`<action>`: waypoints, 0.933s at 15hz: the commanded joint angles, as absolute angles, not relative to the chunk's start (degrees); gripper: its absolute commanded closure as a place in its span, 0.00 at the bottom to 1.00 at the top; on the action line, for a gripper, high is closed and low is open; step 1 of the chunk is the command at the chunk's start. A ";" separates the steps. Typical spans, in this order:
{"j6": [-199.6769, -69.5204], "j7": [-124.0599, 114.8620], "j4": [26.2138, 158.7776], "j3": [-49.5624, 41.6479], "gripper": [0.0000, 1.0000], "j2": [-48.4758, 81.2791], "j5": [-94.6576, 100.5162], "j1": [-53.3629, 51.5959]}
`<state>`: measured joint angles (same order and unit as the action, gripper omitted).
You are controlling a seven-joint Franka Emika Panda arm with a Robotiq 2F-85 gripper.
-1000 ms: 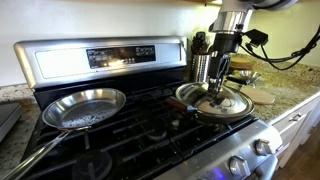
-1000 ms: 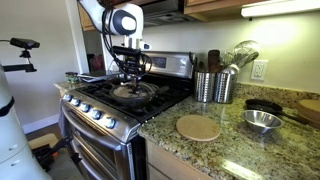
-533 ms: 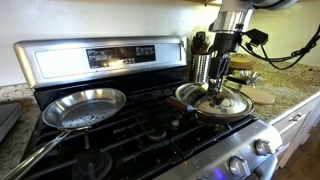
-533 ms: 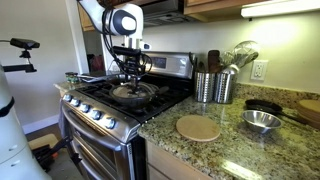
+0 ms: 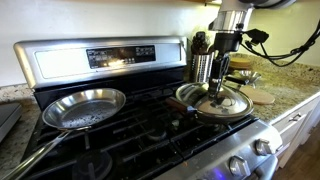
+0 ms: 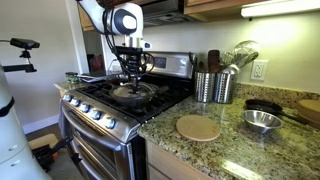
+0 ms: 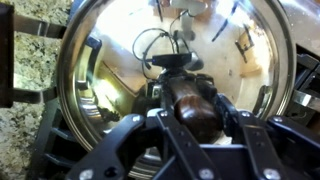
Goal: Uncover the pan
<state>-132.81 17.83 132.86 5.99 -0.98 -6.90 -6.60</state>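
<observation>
Between the jaws of the gripper (image 7: pixel 195 120), in the wrist view, sits the dark knob (image 7: pixel 192 95) of the shiny lid (image 7: pixel 105 60); both sides seem to press against it, so I judge the jaws to be clenched on the knob, though the contact is not fully clear. To do this step well, I think the grip should be firm and centred on the knob, and the lift should go straight up, so that the lid comes off level and does not drag the pan (image 5: pixel 186 103) sideways on the grate. After that the lid needs a free place to be put down. The wrist view shows the grip closely, but it hides most of the pan under the lid. In both exterior views the gripper (image 5: pixel 219 90) stands upright over the lid (image 5: pixel 224 104), which is not yet lifted off the pan, at the front corner of the stove (image 5: pixel 130 135). Only an exterior view shows the silver skillet (image 5: pixel 85 107) on the neighbouring burner, and only an exterior view shows, on the granite counter (image 6: pixel 225 150) beside the stove, a round board (image 6: pixel 198 127) where the lid could perhaps rest
</observation>
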 commanded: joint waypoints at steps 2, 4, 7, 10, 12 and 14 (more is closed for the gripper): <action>-132.64 18.88 132.87 6.21 0.79 -2.19 -5.51 -6.72; -133.52 18.64 133.70 6.54 0.79 -3.92 -3.45 -6.96; -136.78 17.76 135.37 6.89 0.79 -7.36 -0.15 -7.06; -138.02 17.84 135.76 6.62 0.79 -9.87 1.78 -6.86; -137.40 18.27 135.65 5.86 0.79 -11.36 1.97 -6.44; -136.60 18.84 135.75 4.53 0.79 -13.01 1.53 -5.82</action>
<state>-136.37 18.27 133.54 6.24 -8.52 0.88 -6.58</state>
